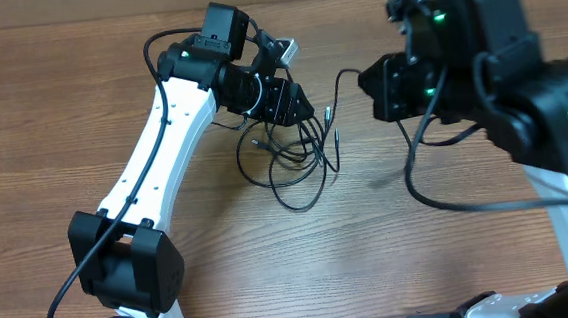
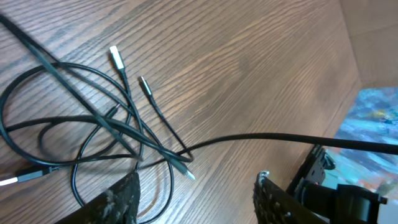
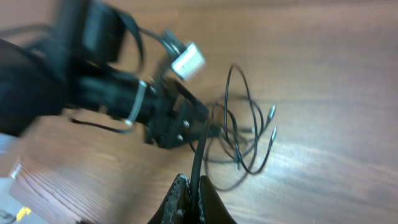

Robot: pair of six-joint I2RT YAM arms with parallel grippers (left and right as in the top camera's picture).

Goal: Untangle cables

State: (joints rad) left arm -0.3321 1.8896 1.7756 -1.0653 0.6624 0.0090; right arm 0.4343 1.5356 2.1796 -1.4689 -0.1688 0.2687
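Note:
The cables (image 1: 294, 163) lie in a tangled heap of thin black loops with silvery plug tips on the wooden table, at its middle. My left gripper (image 1: 300, 103) hovers at the heap's upper edge. In the left wrist view it (image 2: 198, 186) is open and empty, with the loops (image 2: 93, 134) just ahead. My right gripper (image 1: 363, 76) is to the right of the heap. In the right wrist view it (image 3: 196, 190) is shut on one black cable (image 3: 200, 149) that runs in a slack curve to the tangle (image 3: 242, 137). That strand crosses the left wrist view (image 2: 280, 138).
Thicker black arm wires (image 1: 435, 173) hang below the right arm. The left arm (image 1: 163, 147) slants across the table's left half. A blue patterned surface (image 2: 373, 118) lies past the table edge. A white connector (image 3: 186, 60) sits on the left wrist.

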